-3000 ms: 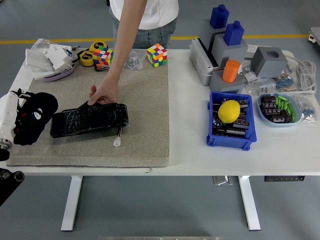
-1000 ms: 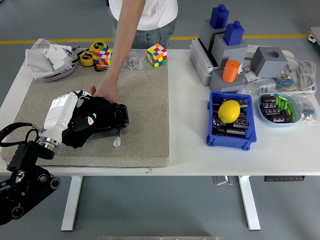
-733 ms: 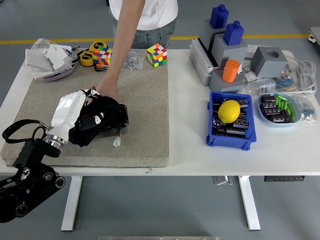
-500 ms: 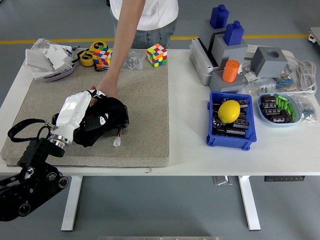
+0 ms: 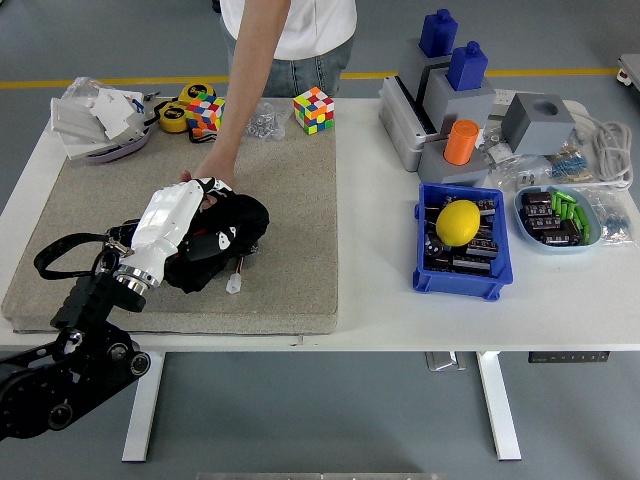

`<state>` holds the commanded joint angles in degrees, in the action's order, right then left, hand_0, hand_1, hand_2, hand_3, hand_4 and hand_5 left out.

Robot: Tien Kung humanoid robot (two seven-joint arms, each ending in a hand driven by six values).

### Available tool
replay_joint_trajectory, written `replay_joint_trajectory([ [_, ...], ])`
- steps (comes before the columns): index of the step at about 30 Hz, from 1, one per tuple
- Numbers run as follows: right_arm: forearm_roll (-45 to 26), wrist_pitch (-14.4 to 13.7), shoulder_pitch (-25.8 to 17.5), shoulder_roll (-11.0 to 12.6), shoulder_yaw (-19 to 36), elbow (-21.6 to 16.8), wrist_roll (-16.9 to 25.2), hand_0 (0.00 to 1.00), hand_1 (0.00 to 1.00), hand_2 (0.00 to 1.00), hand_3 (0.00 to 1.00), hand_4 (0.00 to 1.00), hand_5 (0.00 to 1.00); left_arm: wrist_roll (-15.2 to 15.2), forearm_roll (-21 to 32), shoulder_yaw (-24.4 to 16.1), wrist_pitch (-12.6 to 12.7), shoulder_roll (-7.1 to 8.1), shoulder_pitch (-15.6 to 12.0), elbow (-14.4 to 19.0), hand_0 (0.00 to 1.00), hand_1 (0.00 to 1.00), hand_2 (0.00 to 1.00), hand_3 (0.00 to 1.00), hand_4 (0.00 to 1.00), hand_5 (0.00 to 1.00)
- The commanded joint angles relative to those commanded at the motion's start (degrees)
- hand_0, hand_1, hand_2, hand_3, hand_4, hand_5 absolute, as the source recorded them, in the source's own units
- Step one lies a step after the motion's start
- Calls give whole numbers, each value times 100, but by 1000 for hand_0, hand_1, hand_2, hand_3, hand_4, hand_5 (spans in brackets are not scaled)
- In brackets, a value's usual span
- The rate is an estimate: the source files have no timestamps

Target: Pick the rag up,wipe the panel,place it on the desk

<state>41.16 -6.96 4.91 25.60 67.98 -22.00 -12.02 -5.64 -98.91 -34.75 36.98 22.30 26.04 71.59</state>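
Left hand (image 5: 175, 222): white-shelled, palm down, fingers closed over a bunched black rag (image 5: 222, 242), pressing it onto the black panel (image 5: 245, 243). Panel almost wholly hidden beneath the hand and cloth; only a sliver of its edge shows at the hand's far right. Right hand not in the frame.

Person's hand (image 5: 208, 180) just beyond the robot's fingertips, resting at the panel's far edge, apparently steadying it. Arm reaches in from the far side of the table.

A small white connector on thin wires (image 5: 236, 279) trails out on the near side of the rag, just right of the wrist.

All of this sits on a grey felt mat (image 5: 290, 220) that runs well out to the right of the hand.

Handling, as judged: rag is soft, light, limp; it bunches and drapes, so a full-palm gather holds it better than a fingertip pinch. It looks grippy on felt and may snag or drag rather than slide. Panel reads as thin, stiff and glossy, likely light enough to skate under a wiping stroke unless it is held. The wire tail is the snag risk. Wiping appears under way; setting the rag down on the desk is not yet done.
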Motion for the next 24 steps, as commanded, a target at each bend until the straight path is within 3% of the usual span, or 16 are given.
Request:
replay_joint_trajectory([
  [10, 2, -1, -22, -2, 35, -7, -4, 751, 647, 694, 593, 964, 586, 46, 7, -164, 0, 47, -126, -154, 175, 97, 489, 556, 514, 2],
  [24, 35, -4, -44, -22, 94, -5, -13, 751, 647, 694, 594, 963, 586, 84, -117, -804, 0, 313, -450, -308, 176, 97, 489, 558, 515, 2],
])
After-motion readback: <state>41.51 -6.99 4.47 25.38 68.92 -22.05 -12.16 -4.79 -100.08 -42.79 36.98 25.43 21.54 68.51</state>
